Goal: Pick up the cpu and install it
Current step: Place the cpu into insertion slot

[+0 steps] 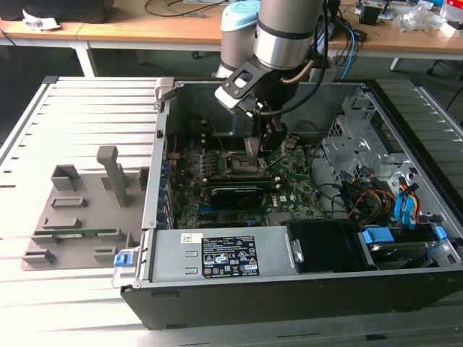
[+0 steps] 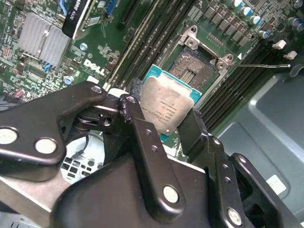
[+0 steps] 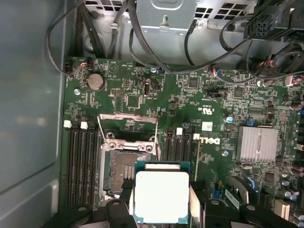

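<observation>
Second wrist view shows the gripper (image 2: 164, 111) clamped on the cpu (image 2: 167, 100); it hangs near the motherboard's open socket (image 2: 195, 66).

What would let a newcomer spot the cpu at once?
Find the open computer case, then its green motherboard. Above the dark socket, the gripper holds the cpu: a flat square whose shiny silver top sets it apart.
</observation>
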`<state>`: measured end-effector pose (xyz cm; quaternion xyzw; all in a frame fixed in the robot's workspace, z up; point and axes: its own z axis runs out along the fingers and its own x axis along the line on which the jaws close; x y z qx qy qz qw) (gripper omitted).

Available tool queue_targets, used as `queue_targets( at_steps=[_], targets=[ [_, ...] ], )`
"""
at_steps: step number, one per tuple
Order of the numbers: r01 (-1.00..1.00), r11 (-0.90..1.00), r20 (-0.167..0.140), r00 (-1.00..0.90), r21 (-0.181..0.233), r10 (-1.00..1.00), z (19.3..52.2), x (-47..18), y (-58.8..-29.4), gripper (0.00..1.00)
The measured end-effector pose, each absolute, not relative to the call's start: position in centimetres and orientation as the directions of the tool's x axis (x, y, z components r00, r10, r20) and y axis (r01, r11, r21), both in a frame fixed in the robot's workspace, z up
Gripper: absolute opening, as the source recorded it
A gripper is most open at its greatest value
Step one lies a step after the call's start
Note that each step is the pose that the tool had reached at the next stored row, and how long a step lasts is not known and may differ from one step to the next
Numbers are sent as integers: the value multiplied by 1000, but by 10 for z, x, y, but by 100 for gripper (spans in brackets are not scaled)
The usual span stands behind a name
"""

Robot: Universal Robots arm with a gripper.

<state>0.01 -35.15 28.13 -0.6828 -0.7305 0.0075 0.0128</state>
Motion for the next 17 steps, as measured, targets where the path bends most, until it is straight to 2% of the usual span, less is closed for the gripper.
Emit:
queue_targets(
  at_steps=[17],
  targets=[
    [999, 34, 7, -33, -28, 999, 233, -14, -326, 55]
  ],
)
